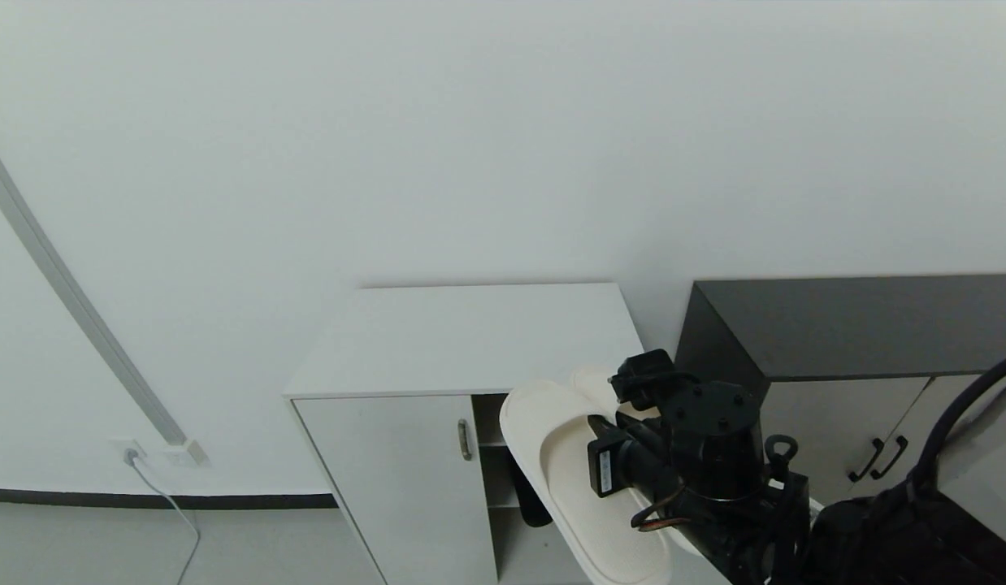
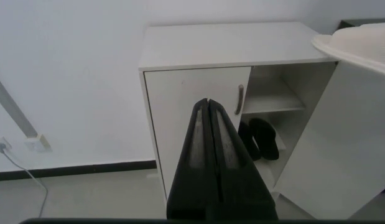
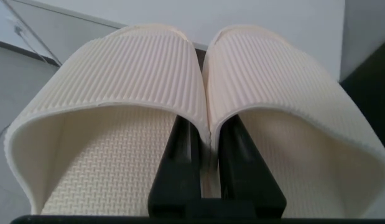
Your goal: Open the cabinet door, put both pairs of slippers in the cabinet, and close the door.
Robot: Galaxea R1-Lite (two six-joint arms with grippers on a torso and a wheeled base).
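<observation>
One white cabinet (image 1: 462, 341) stands against the wall at about 6 o'clock in the head view. It has two doors: the left door (image 1: 389, 479) is closed, with one metal handle (image 1: 464, 439) at its inner edge, and the right door (image 2: 332, 143) is swung wide open. Inside, below a shelf (image 2: 276, 102), sit two black slippers (image 2: 259, 138) side by side, toes inward as far as the dim interior lets me judge. The right gripper (image 3: 209, 149) is raised in front of the open side at about 5 o'clock. Its jaws are clenched on two cream slippers (image 1: 544, 439), one finger tucked under each strap, pressing the slippers' inner walls together. The left gripper (image 2: 208, 109) hangs in front of the closed door with its jaws pressed flat together and nothing between them. One dark cabinet (image 1: 860, 325) with two black handles (image 1: 877, 459) stands at 3 o'clock, just beside the white one. At 8 o'clock, one wall socket (image 1: 129, 451) has one cord (image 1: 178, 512) trailing down.
</observation>
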